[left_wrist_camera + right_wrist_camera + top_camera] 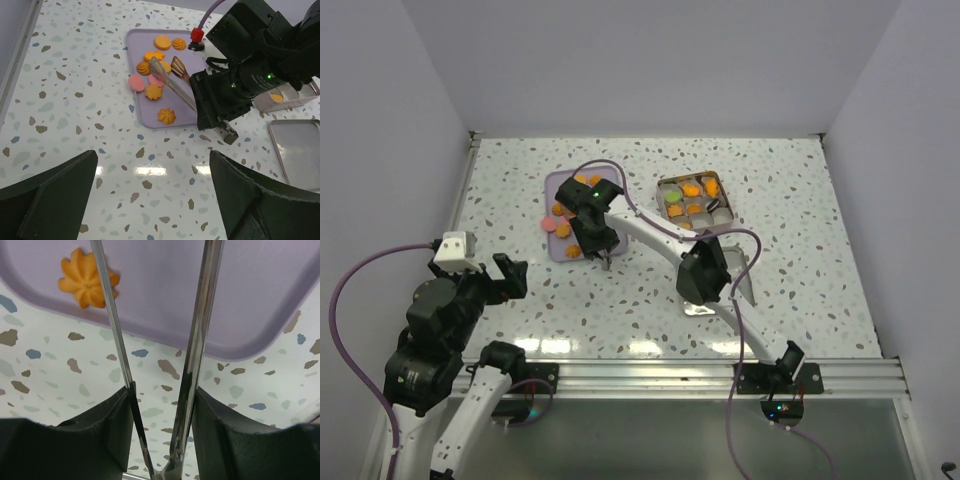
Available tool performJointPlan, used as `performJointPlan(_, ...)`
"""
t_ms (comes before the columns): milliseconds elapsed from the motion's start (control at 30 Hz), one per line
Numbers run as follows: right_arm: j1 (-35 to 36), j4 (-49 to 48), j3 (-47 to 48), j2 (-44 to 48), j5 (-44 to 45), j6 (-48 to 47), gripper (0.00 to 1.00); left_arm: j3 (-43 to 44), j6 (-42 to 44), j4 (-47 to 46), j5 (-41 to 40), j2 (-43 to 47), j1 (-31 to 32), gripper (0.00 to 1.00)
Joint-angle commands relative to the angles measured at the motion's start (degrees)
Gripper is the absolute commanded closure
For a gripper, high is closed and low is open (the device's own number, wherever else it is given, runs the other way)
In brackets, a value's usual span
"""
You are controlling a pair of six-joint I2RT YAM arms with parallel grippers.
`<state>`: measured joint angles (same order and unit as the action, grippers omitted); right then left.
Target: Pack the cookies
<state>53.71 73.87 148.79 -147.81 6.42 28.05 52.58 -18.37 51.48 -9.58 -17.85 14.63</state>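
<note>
Your right pincer [160,437] was clenched on a pair of metal tongs [170,82]. It held them by the joined end, and the two long arms pointed out in front of it. The tips stood apart, and I could see no cookie between them.

The cookies [153,91] that were not yet packed lay on the purple tray [160,290], under and ahead of the pincer. Most were orange and a few were pink. One orange flower cookie [86,284] sat close in front of the pincer, right beside one tong arm. More cookies were already in the metal tin [661,200], off to one side of the pincer, near the tray but apart from it.

I think the step in hand was picking one cookie. To do it well, you needed to choose one cookie and put one tip on each side of it. Then you needed to go low and squeeze softly, because a hard pinch could flip a thin cookie away. You also had to keep the tips off the cookies next to it.

Your left pincer [152,192] was released, wide apart and empty, over bare bench [75,100] well away from the tray.
</note>
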Motion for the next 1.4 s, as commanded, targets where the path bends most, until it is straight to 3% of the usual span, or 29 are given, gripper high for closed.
performJointPlan(0, 1.6, 0.8, 0.2, 4.5, -0.4, -1.1, 0.51, -0.3, 1.0, -2.7, 0.1, -0.2, -0.3, 0.0)
performJointPlan(600, 1.0, 4.4, 2.6, 0.7, 6.4, -0.9, 0.65, -0.3, 1.1, -2.6, 0.3, -1.0, -0.4, 0.0)
performJointPlan(1067, -1.3, 4.1, -6.5, 16.0, 12.8, -0.8, 0.65, -0.3, 1.1, -2.7, 0.4, -0.9, -0.3, 0.0)
performJointPlan(1367, -1.7, 9.1, -8.8, 26.2, 16.3, -0.4, 0.65, -0.2, 1.2, -2.7, 0.4, -0.6, -0.4, 0.0)
